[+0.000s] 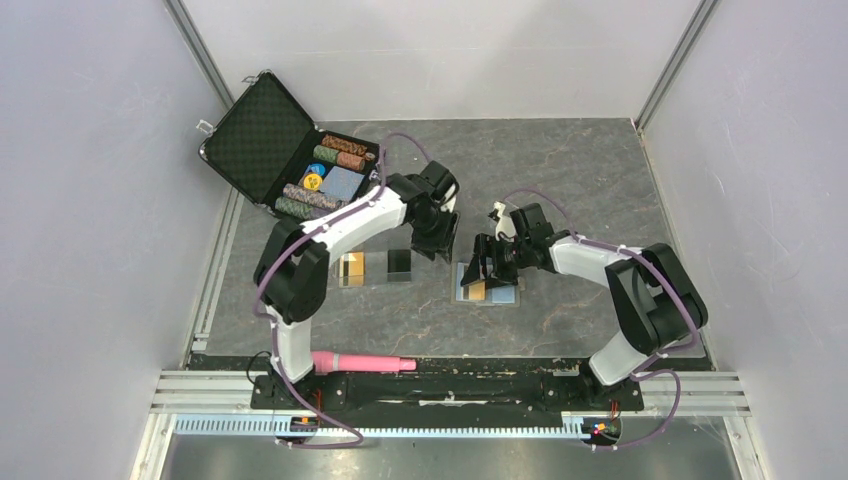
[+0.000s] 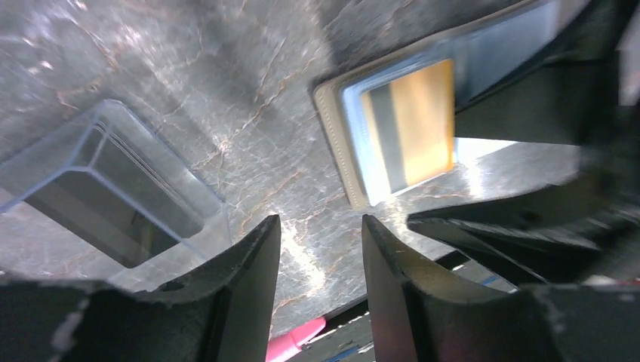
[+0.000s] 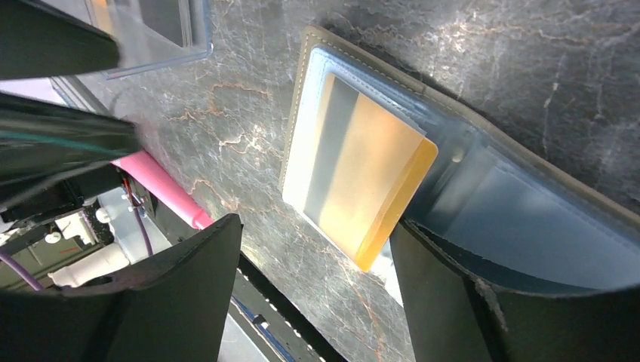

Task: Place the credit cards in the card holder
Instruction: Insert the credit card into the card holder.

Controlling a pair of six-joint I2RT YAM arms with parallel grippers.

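Credit cards, 3: orange-gold card (image 1: 350,270) and black card (image 1: 399,265), both left of the left tool (image 1: 437,245); second orange-gold card (image 1: 474,291) at the right tool (image 1: 487,262). Card holder (image 1: 505,295), 1. Chip case (image 1: 262,135), 1. Pink cylinder (image 1: 362,362), 1.

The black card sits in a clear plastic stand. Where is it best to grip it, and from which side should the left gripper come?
Probably its two opposite clear edges, from straight above. The black card sits in a clear plastic stand, so its underside cannot be reached; the left gripper, now open, could straddle it and pinch the rim.
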